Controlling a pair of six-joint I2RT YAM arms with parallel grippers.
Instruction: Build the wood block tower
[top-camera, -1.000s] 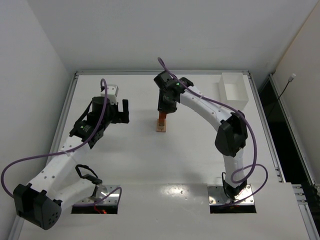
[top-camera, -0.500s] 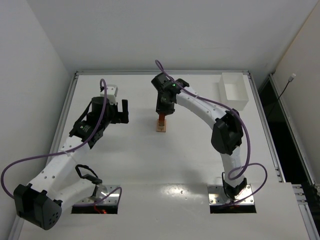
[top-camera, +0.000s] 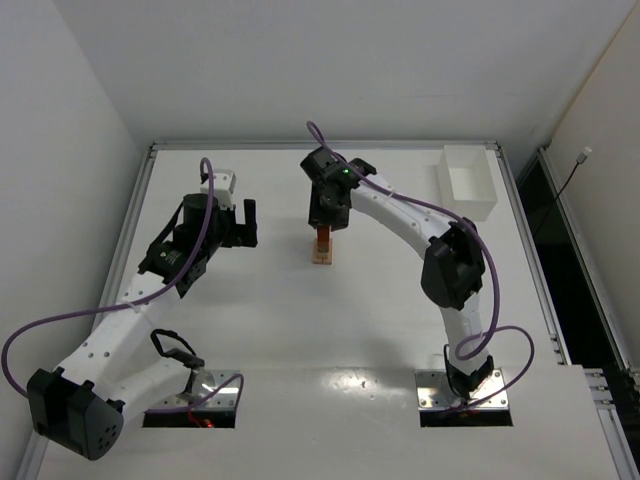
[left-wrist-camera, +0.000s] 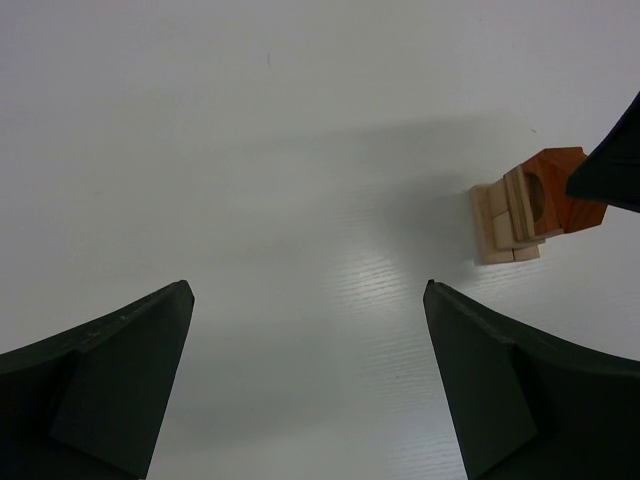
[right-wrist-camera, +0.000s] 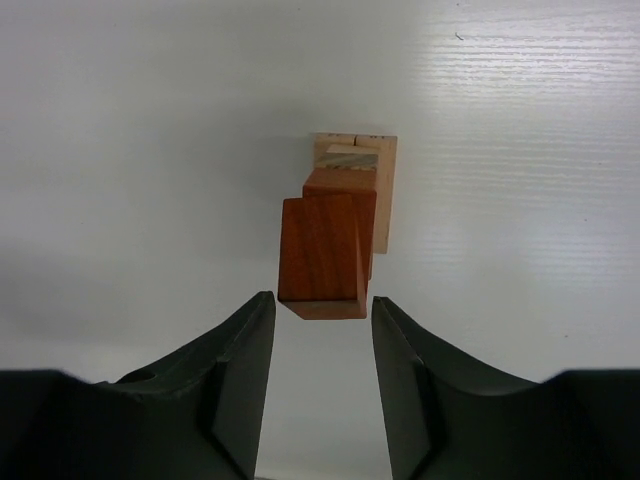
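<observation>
Right hand (right-wrist-camera: 323, 298) parted over tower (right-wrist-camera: 386, 195), apparently clear of top block (right-wrist-camera: 320, 255). Risk: clipping block while lifting, toppling narrow stack. Left hand (left-wrist-camera: 306, 290) wide open, well left of tower.

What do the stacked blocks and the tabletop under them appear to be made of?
Reddish-orange top block: probably stained wood, smooth and matte, with faint grain. Pale tan lower blocks: wood that looks unfinished, light in tone. White tabletop: likely plastic or laminate, slightly glossy, with fine ribbed lines catching glare.
</observation>
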